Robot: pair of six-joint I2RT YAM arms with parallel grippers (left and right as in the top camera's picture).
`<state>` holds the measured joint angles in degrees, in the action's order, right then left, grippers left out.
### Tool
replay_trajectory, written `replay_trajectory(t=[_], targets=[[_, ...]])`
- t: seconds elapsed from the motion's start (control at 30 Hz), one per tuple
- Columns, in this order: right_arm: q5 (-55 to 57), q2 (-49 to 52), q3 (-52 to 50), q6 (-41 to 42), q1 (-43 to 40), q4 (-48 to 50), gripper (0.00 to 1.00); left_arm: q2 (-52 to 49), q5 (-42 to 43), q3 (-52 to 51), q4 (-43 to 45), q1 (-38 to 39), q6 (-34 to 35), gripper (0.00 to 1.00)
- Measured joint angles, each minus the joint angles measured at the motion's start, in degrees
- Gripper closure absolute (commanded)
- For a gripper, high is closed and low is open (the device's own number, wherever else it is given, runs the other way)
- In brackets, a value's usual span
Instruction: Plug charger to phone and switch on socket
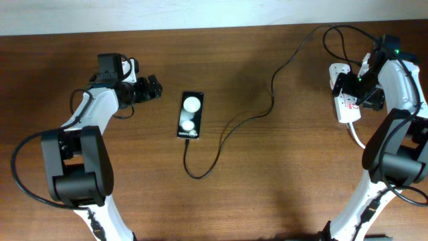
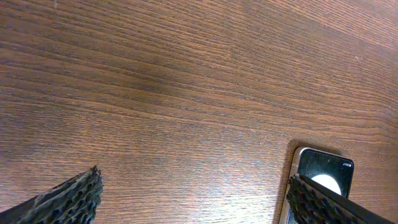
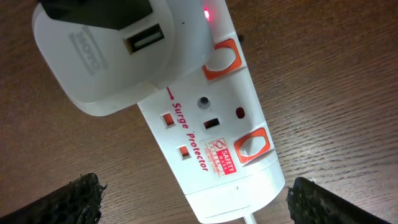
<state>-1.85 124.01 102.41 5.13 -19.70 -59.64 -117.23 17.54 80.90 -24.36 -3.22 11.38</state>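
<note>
At the far right corner of the surface [image 1: 267, 194], the socket [image 1: 346, 107] lies flat, with a white adapter [image 3: 106, 56] plugged into its end. A small red indicator light [image 3: 206, 12] glows beside the adapter. Two white rocker switches in orange frames sit along one side of the strip; the print reads "Surge Protector".

The right end effector [image 1: 358, 94] hangs directly over the socket. Its fingers [image 3: 78, 199] are spread wide, one on each side of the strip's body, gripping nothing. Contact with the strip cannot be told.

Left of the middle of the surface, the phone [image 1: 190, 115] lies face up, with two round white reflections on its screen. The charger [image 1: 231, 127] runs from the socket's area along the far edge, bends down through the middle, loops toward the near edge and meets the phone's near end. Whether the tip is seated cannot be told.

The left end effector [image 1: 152, 88] stands just beside the phone's far left corner, apart from it. Its fingers [image 2: 68, 202] are spread and empty above bare wood.
</note>
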Motion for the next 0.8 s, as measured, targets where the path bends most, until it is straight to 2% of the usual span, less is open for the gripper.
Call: replay_trajectory(t=[0.2,0.53,0.8], targets=[[0.0,0.0,0.0,0.0,0.0,0.0,0.01,1.2,0.0,0.0,0.0,2.6,0.0,0.01],[0.0,0.0,0.0,0.0,0.0,0.0,0.01,16.5,0.0,0.0,0.0,3.0,0.0,0.01],[0.0,0.0,0.0,0.0,0.0,0.0,0.01,24.6,0.0,0.0,0.0,3.0,0.0,0.01]])
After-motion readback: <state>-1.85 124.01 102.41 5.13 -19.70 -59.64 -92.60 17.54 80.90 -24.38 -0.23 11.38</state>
